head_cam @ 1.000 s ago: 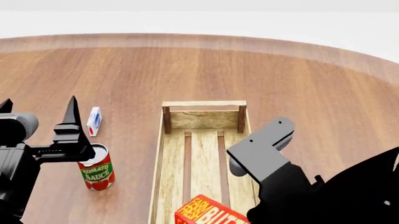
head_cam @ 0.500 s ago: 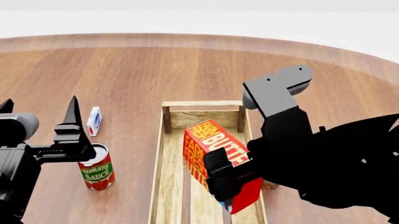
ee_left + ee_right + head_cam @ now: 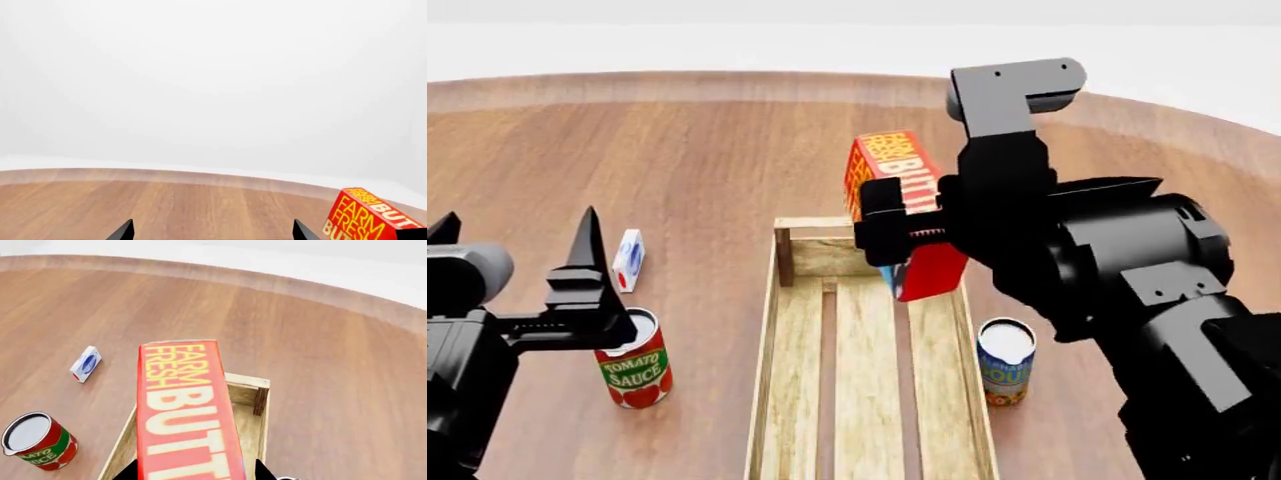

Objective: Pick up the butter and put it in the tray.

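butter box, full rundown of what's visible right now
The butter is a rectangular red-and-orange box, cardboard by its look, with yellow "FARM FRESH" and white "BUTT..." lettering on the face in view; no cow picture shows. The right gripper is shut on its sides and holds it lifted and tilted, above the far end of the tray, touching neither tray nor table. Its middle is hidden behind the gripper.

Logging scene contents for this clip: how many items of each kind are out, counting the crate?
Cans: 2, tomato sauce can and blue-labelled can
Boxes: 2, butter and small carton
Crates: 1, tray
Total: 5
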### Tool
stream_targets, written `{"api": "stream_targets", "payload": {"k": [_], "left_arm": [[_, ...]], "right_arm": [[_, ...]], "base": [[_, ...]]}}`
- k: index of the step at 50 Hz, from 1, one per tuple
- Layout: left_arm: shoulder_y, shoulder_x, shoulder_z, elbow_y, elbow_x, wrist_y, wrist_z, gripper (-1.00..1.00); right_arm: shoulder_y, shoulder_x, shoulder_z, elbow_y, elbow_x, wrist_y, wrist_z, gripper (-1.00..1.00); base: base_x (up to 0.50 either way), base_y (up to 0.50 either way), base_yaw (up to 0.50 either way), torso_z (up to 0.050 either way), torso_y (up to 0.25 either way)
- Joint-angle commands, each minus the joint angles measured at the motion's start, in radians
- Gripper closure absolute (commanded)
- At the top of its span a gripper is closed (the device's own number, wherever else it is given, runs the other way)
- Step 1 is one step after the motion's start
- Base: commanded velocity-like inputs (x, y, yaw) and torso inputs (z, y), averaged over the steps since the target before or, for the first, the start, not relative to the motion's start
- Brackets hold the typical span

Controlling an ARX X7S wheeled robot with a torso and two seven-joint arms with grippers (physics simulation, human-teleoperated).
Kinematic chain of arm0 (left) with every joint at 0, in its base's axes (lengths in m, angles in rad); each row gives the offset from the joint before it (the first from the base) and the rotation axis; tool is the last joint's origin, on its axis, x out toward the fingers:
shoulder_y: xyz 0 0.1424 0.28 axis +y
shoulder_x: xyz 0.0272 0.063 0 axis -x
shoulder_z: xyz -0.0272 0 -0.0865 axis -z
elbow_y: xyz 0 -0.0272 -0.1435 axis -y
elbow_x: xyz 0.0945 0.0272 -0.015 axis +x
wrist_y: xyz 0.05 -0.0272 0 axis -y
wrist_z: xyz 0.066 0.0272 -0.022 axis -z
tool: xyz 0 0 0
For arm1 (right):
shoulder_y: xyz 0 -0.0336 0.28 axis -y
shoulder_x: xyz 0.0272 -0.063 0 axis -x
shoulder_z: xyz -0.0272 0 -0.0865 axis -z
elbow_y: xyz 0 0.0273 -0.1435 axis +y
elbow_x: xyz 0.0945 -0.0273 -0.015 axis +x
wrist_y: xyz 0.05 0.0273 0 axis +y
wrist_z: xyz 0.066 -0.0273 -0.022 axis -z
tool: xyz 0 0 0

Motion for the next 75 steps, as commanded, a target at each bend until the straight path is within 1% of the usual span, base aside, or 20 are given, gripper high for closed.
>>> {"api": "stream_targets", "payload": {"k": [1, 3, 6, 12, 13, 15, 16, 22, 28, 36, 50, 55, 59, 64, 75], "left_arm": [[0.001, 0.001, 0.010, 0.005, -0.004, -0.001, -0.005, -1.00], [0.001, 0.001, 0.011, 0.006, -0.005, -0.001, -0.006, -1.00], [0.002, -0.002, 0.008, 0.013, -0.010, -0.004, -0.008, -1.00], [0.003, -0.003, 0.004, 0.002, -0.012, 0.006, -0.004, -1.00], [0.005, -0.003, 0.007, 0.000, -0.010, 0.010, -0.003, -1.00], [0.009, -0.002, 0.011, -0.001, -0.009, 0.014, -0.001, -1.00], [0.011, -0.002, 0.013, -0.004, -0.007, 0.017, 0.000, -1.00], [0.016, -0.005, 0.011, -0.005, -0.011, 0.019, -0.002, -1.00], [0.020, -0.008, 0.011, -0.008, -0.012, 0.023, -0.002, -1.00], [0.022, -0.009, 0.014, -0.017, -0.011, 0.030, 0.000, -1.00], [0.026, -0.015, 0.015, -0.033, -0.009, 0.045, 0.002, -1.00], [0.028, -0.016, 0.015, -0.044, -0.007, 0.054, 0.005, -1.00], [0.026, -0.015, 0.017, -0.049, -0.008, 0.057, 0.006, -1.00], [0.031, -0.017, 0.019, -0.050, -0.007, 0.060, 0.006, -1.00], [0.034, -0.019, 0.020, -0.045, -0.012, 0.061, 0.001, -1.00]], "right_arm": [[-0.023, -0.209, 0.147, 0.343, -0.213, -0.120, -0.083, 1.00], [-0.045, -0.222, 0.228, 0.343, -0.289, -0.112, -0.075, 1.00], [-0.066, -0.236, 0.397, 0.343, -0.451, -0.090, -0.080, 1.00], [-0.115, -0.275, 0.840, 0.343, -0.901, -0.040, -0.114, 1.00], [-0.123, -0.278, 0.885, 0.343, -0.946, -0.038, -0.119, 1.00], [-0.130, -0.279, 0.852, 0.343, -0.917, -0.036, -0.121, 1.00], [-0.135, -0.279, 0.806, 0.343, -0.876, -0.034, -0.118, 1.00], [-0.142, -0.279, 0.694, 0.343, -0.751, -0.027, -0.097, 1.00], [-0.164, -0.279, 0.655, 0.343, -0.712, -0.018, -0.100, 1.00], [-0.194, -0.279, 0.696, 0.343, -0.737, -0.010, -0.127, 1.00], [-0.237, -0.279, 0.706, 0.343, -0.735, 0.006, -0.141, 1.00], [-0.249, -0.279, 0.747, 0.343, -0.779, 0.016, -0.135, 1.00], [-0.261, -0.279, 0.752, 0.343, -0.790, 0.022, -0.136, 1.00], [-0.276, -0.279, 0.803, 0.343, -0.842, 0.040, -0.142, 1.00], [-0.284, -0.279, 0.797, 0.343, -0.835, 0.057, -0.154, 1.00]], "base": [[0.00, 0.00, 0.00, 0.000, 0.000], [0.00, 0.00, 0.00, 0.000, 0.000], [0.00, 0.00, 0.00, 0.000, 0.000], [0.00, 0.00, 0.00, 0.000, 0.002], [0.00, 0.00, 0.00, 0.000, 0.000], [0.00, 0.00, 0.00, 0.000, 0.000], [0.00, 0.00, 0.00, 0.000, 0.000], [0.00, 0.00, 0.00, 0.000, 0.002], [0.00, 0.00, 0.00, 0.000, 0.000], [0.00, 0.00, 0.00, 0.001, 0.001], [0.00, 0.00, 0.00, 0.000, 0.001], [0.00, 0.00, 0.00, 0.000, 0.000], [0.00, 0.00, 0.00, 0.003, 0.000], [0.00, 0.00, 0.00, 0.000, 0.002], [0.00, 0.00, 0.00, 0.000, 0.001]]}}
